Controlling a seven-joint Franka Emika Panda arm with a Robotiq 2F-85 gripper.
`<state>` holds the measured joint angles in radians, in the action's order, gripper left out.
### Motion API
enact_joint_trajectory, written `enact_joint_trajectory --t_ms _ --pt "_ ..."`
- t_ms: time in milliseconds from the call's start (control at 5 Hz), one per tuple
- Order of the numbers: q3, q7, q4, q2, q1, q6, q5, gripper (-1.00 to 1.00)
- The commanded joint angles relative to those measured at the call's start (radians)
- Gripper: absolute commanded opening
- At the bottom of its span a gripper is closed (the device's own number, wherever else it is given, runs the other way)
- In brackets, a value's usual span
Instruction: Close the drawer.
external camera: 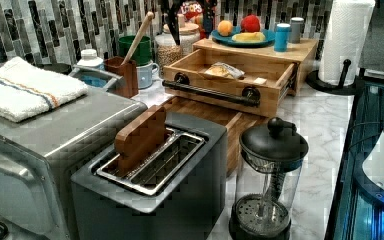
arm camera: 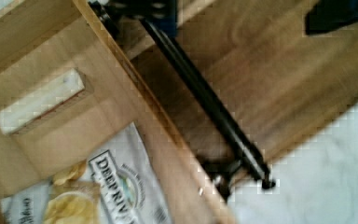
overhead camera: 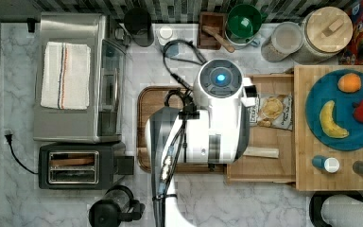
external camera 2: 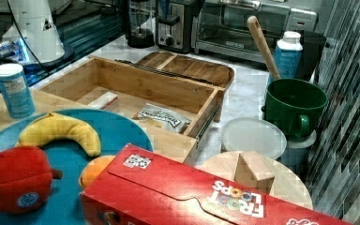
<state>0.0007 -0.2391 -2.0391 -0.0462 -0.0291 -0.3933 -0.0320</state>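
The drawer (overhead camera: 264, 168) is a shallow light-wood box pulled out of the butcher-block unit (overhead camera: 302, 142), standing wide open. A black bar handle (external camera: 212, 93) runs across its front. Inside lie a bag of chips (overhead camera: 270, 111) and a small pale stick (overhead camera: 262, 152). My white arm (overhead camera: 217, 113) hangs over the drawer's front edge. In the wrist view my gripper (arm camera: 242, 14) is open above the handle (arm camera: 205, 102). One dark finger (arm camera: 156, 11) is over the handle's end and the other (arm camera: 338, 14) is over the brown board. Nothing is between them.
A brown cutting board (overhead camera: 153, 101) lies on the marble right in front of the drawer. A toaster (overhead camera: 75, 165), a toaster oven (overhead camera: 71, 78) and a French press (overhead camera: 113, 210) stand beyond it. A blue plate of fruit (overhead camera: 345, 109) and two shakers sit on the unit's top.
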Motion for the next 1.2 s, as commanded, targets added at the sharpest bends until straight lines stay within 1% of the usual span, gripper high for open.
enact_joint_trajectory --t_ms 200,400,600,800,1000,1200 --pt "0.079 -0.123 -0.062 0.028 0.067 -0.043 0.0 -1.0" --pt "0.093 -0.196 -0.115 0.014 0.052 -0.113 -0.014 -1.0" --pt "0.104 -0.236 -0.169 -0.007 0.033 -0.189 -0.058 -1.0" --pt "0.105 -0.307 -0.216 -0.037 0.008 -0.27 -0.056 -1.0" --pt "0.102 -0.337 -0.275 -0.054 0.002 -0.382 -0.084 -1.0" --pt "0.093 -0.456 -0.284 -0.056 -0.014 -0.409 -0.091 -1.0"
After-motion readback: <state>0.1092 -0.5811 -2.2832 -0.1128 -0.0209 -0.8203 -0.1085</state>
